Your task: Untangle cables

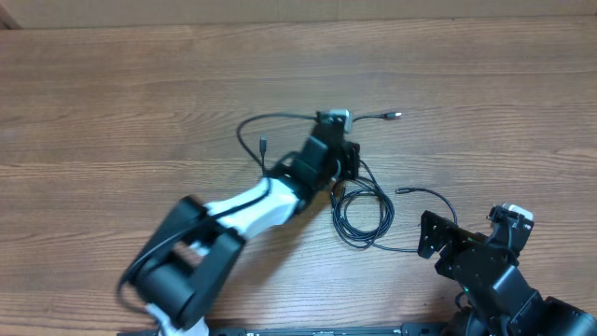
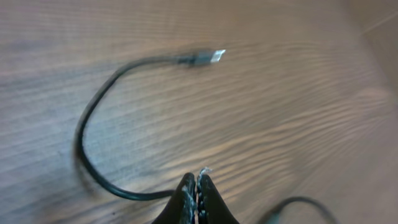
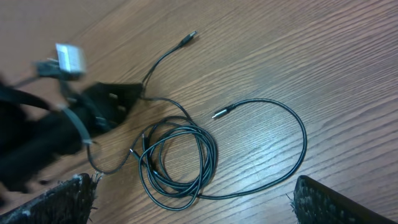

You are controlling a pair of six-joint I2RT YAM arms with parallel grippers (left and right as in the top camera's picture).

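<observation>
Thin black cables lie tangled on the wooden table (image 1: 112, 103). A coil (image 1: 364, 217) sits mid-table, and it also shows in the right wrist view (image 3: 177, 158). One loose end with a plug (image 1: 401, 190) curves out to the right (image 3: 221, 113). My left gripper (image 1: 347, 157) is shut, and a black cable (image 2: 93, 112) runs from its closed tips (image 2: 198, 186) round to a metal plug (image 2: 214, 56). My right gripper (image 1: 471, 231) is wide open and empty, above the table just right of the coil (image 3: 199, 208).
Another cable end (image 1: 264, 145) loops out to the left of the left arm. A further plug (image 1: 394, 114) lies behind the left gripper. The table's far edge (image 1: 298, 21) runs along the top.
</observation>
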